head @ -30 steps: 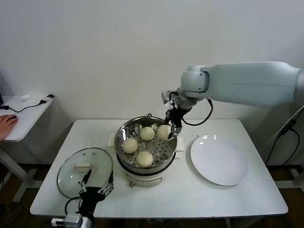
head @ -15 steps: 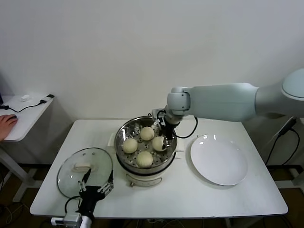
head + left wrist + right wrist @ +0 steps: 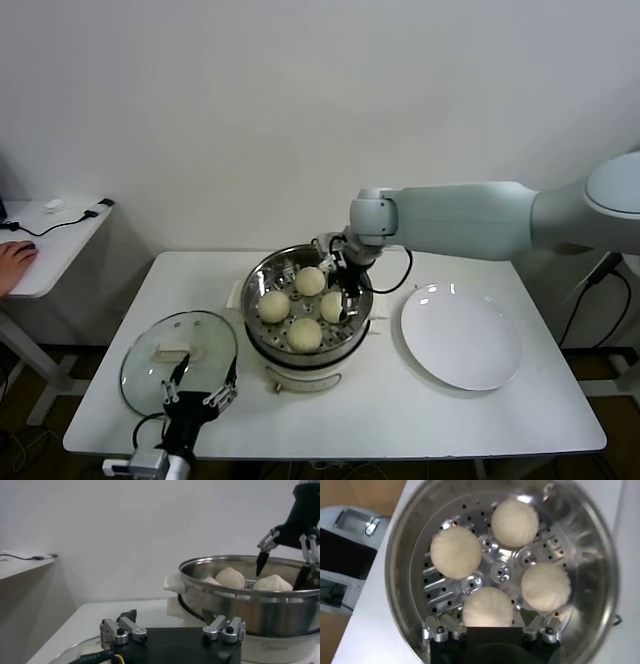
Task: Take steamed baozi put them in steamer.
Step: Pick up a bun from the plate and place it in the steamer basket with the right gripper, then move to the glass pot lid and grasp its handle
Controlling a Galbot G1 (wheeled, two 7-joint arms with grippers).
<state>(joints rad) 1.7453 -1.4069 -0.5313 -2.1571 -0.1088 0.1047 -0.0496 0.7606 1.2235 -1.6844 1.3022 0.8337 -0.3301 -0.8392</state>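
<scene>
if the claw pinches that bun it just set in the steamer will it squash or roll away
The baozi looks soft and doughy with pleated skin, so a hard pinch would probably dent it. Its domed shape might roll, but the perforated tray of the steamer and three neighbouring buns likely hold it. The open right claw straddles it.

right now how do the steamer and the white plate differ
The steamer is a deep shiny steel pot on a cream base; the white plate is flat and shallow. The steamer holds four steamed baozi with the right gripper over them; the plate is bare. The steamer sits mid-table, the plate to its right. Both are round.
</scene>
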